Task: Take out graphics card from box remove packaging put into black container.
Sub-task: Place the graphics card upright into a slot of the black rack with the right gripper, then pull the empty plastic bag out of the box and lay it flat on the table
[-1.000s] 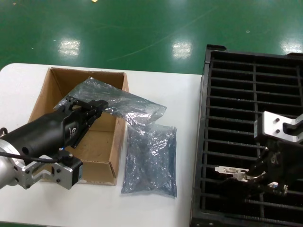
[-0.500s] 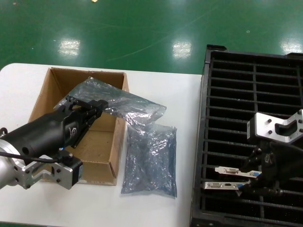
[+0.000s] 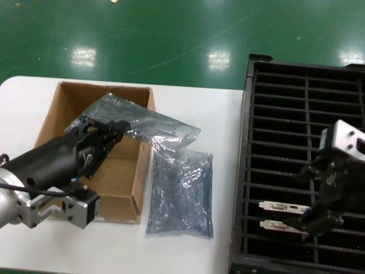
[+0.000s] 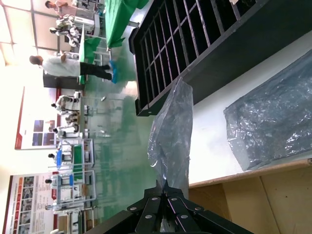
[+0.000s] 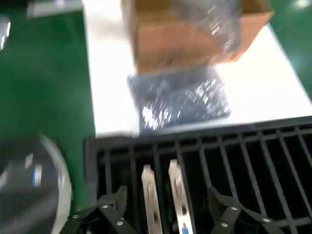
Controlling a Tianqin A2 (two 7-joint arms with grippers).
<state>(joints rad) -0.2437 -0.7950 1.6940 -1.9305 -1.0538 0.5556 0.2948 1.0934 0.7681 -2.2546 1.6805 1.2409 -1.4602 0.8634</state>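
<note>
Two graphics cards stand on edge in neighbouring slots near the front of the black container (image 3: 302, 114), their silver end brackets side by side: one graphics card (image 3: 283, 206) lies farther from the robot, the second card (image 3: 282, 226) nearer. Right gripper (image 3: 320, 221) hangs over the container just beside the bracket ends; in the right wrist view its fingers (image 5: 113, 210) are spread wide, one on each side of the two brackets, gripping nothing. Left gripper (image 3: 117, 130) is poised over the box (image 3: 64, 111), which sits on the white table (image 3: 217, 120). Its fingers are pressed together on one edge of the packaging (image 3: 149, 125), an empty bag that drapes from the jaws across the box wall towards the table. A second bag (image 3: 181, 193) lies flat on the table just beside the box, between box and container. In the left wrist view the pinched bag (image 4: 171, 134) hangs from the closed fingertips, with the container beyond.
</note>
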